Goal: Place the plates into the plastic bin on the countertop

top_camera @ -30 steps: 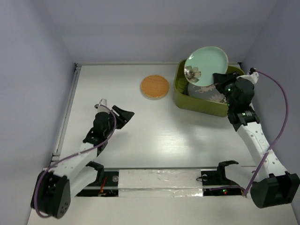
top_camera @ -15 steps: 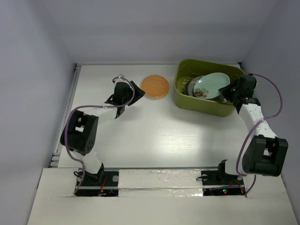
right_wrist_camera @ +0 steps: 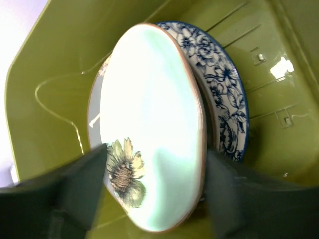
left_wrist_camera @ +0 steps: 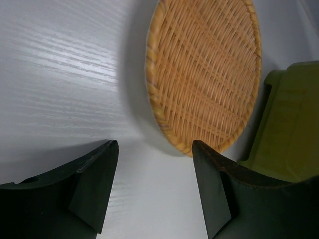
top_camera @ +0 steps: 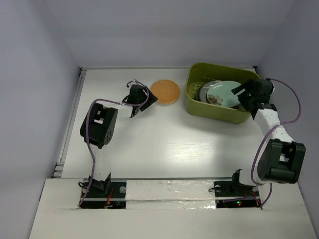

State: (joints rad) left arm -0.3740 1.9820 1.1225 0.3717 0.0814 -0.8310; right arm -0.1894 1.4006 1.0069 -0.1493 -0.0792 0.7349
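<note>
An orange woven-look plate [top_camera: 165,92] [left_wrist_camera: 204,74] lies flat on the white countertop [top_camera: 164,144], left of the olive-green plastic bin [top_camera: 219,112] [right_wrist_camera: 55,74]. My left gripper [top_camera: 143,98] [left_wrist_camera: 154,149] is open just short of that plate's near rim, touching nothing. In the bin, the mint green flowered plate [top_camera: 223,93] [right_wrist_camera: 154,114] leans on a silver-grey plate, and a white plate with a blue ornate rim [right_wrist_camera: 227,104] shows beneath. My right gripper [top_camera: 241,94] [right_wrist_camera: 157,152] is open over the mint plate, with a finger on each side of it.
White walls close in the countertop at the back and both sides. The bin's green corner [left_wrist_camera: 289,129] stands just beyond the woven plate in the left wrist view. Both arm bases sit at the near edge.
The right gripper lowered the mint plate into the bin and opened its jaws. The left arm stretched forward from mid-table to the woven plate's edge, opening slightly.
</note>
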